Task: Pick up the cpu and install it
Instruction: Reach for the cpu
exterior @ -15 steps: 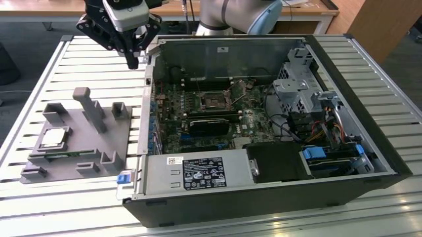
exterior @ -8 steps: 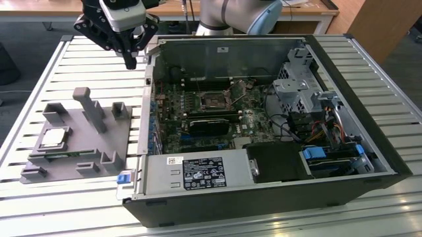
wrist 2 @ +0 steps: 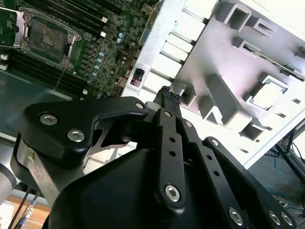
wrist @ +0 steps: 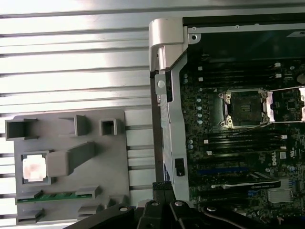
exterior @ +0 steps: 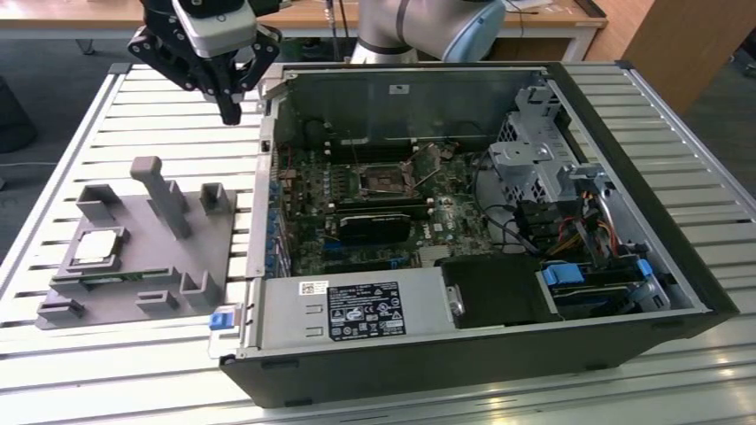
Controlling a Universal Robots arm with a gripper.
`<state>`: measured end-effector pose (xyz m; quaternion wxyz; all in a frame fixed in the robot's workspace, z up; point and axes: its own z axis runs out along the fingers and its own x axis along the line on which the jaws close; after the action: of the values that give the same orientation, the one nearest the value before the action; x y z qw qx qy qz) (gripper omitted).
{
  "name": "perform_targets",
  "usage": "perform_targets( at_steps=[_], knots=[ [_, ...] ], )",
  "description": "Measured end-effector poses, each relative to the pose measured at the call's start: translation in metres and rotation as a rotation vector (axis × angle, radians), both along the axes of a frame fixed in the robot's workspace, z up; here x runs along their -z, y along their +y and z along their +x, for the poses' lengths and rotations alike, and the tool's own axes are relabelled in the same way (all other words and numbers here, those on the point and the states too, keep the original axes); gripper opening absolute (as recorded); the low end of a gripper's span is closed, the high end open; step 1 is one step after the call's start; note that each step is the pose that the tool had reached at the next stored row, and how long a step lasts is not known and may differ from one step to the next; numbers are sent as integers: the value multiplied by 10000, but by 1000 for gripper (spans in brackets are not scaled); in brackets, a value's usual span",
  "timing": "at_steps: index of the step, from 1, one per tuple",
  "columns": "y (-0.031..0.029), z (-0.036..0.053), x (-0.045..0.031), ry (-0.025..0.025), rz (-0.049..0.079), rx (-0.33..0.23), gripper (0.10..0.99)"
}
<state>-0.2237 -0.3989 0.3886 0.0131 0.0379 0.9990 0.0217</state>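
Grey plastic tray [exterior: 142, 266] lies on the slatted metal table [exterior: 106, 115], close to the table edge on the exterior view's left. The cpu [exterior: 95, 248] rests flat in a square pocket of that tray, on the side nearest that edge, with its silvery top facing up. A green memory stick [exterior: 112, 279] lies in a slot just beside it. The cpu is seen in both wrist views too [wrist: 34, 168] [wrist 2: 268, 95].

The gripper [exterior: 230, 115] hangs above bare slats between the tray and the side wall of the open computer case [exterior: 567, 97], toward the table's far edge in the exterior view. Its jaws are pressed together and pinch nothing. It is well apart from the cpu. Open slats surround the tray on every side, but only a narrow strip separates the tray from the case wall.

Inside the case, the socket [exterior: 388, 181] sits uncovered on the motherboard, its retention frame [exterior: 428, 159] swung up beside it. The socket's contacts are too fine to make out.

An upright post [exterior: 159, 190] on the tray hides part of the tray floor behind it. In the second wrist view the gripper's black body covers much of the table.
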Motion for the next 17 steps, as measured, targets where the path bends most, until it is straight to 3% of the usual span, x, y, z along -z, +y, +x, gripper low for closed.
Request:
perform_targets(
  at_steps=[17],
  knots=[
    [0, -82, 6, 0, 0, 0, 106]
  ],
)
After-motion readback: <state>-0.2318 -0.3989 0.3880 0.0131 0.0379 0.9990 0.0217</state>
